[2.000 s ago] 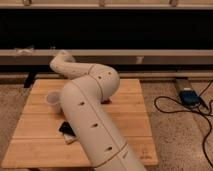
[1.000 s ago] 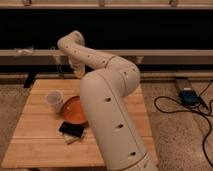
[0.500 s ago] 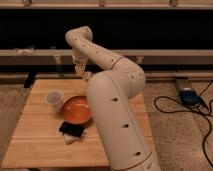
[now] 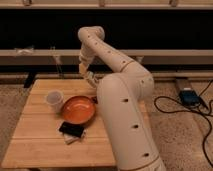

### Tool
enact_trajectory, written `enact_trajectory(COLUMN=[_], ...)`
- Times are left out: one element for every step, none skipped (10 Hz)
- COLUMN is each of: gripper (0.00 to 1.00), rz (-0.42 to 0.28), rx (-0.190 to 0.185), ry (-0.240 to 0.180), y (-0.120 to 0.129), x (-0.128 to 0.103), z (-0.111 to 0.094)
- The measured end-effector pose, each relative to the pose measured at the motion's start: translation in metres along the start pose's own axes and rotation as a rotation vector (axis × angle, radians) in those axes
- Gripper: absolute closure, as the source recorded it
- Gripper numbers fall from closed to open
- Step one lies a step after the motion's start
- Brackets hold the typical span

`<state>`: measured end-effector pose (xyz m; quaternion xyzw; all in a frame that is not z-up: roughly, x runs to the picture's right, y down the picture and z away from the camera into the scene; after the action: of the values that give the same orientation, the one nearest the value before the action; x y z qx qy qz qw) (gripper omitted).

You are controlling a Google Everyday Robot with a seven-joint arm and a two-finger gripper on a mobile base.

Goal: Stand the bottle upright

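Gripper over the table's far edge

My two-finger gripper (image 4: 89,76), centre frame, grips the slim cream-white bottle (image 4: 83,68); round glossy orange bowl (image 4: 78,109) and white cup (image 4: 54,100) sit on slatted wood

The big white arm (image 4: 125,100) rises from the bottom right of the frame. It bends at an elbow in the upper middle, then reaches down. The tool (image 4: 88,75) hangs just left of the middle, low over the back edge of the worktop (image 4: 35,135).
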<state>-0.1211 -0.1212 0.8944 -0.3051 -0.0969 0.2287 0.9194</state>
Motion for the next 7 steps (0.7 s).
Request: enact_trajectory(gripper=[1.00,1.00,1.00,1.00,1.00,1.00,1.00], rz=[0.024,0.045,0.059,0.066,0.079,0.086,0.087], rx=[-0.016,-0.021,-0.028,-0.037,-0.036,-0.036,-0.039], ry=[-0.043,-0.080,-0.105,-0.139,-0.170,-0.192,-0.222], y=[-0.004,-0.009,-0.010,-0.009,-0.013,-0.014,-0.013], x=[0.005,0.012,0.014,0.014,0.021,0.025,0.022], z=[-0.001,-0.003,-0.003,-0.002,-0.005,-0.007,-0.009])
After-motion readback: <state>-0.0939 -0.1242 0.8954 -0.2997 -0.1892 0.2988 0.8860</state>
